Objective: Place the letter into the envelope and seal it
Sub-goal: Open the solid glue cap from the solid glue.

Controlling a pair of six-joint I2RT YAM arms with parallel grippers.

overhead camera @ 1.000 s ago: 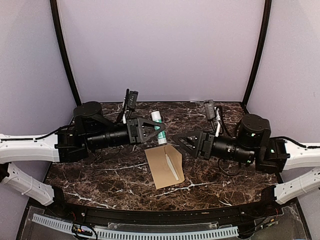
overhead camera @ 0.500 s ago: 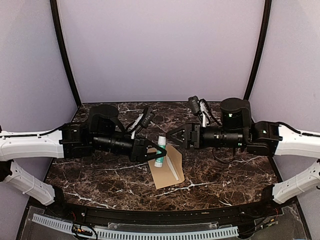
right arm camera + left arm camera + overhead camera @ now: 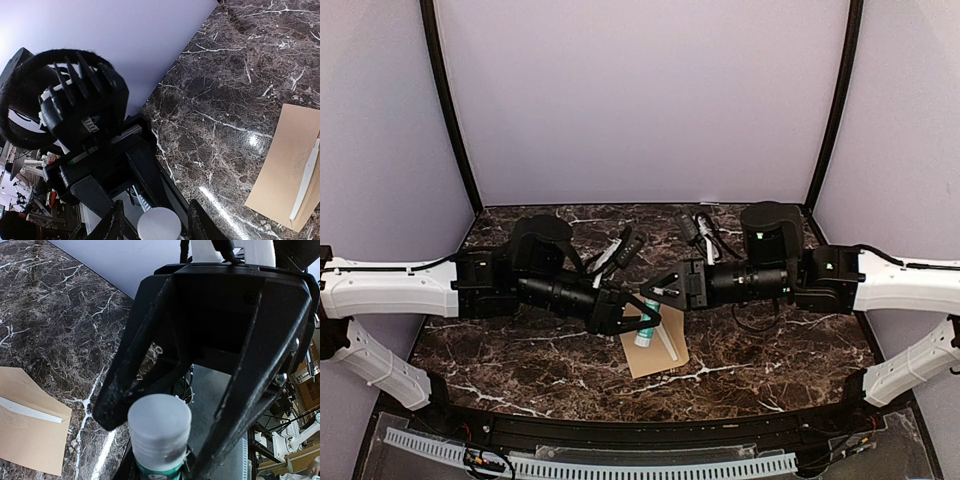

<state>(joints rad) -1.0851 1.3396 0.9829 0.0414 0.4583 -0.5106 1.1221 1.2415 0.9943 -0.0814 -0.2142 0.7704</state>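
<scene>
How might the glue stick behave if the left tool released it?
Round tube, so the glue stick would probably roll on the marble table. It looks rigid and small, likely light. Its smooth cap may slip in a pinch.

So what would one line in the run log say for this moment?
left claw: shut on glue stick | right claw: open, straddling its white cap | envelope: flat on marble table

Crowded centre, open flanks
Left gripper [image 3: 645, 312] and right gripper [image 3: 661, 291] stood nose to nose above the envelope [image 3: 650, 362], glue stick [image 3: 647, 330] between them; the table [image 3: 520, 345] lay open either side.
</scene>
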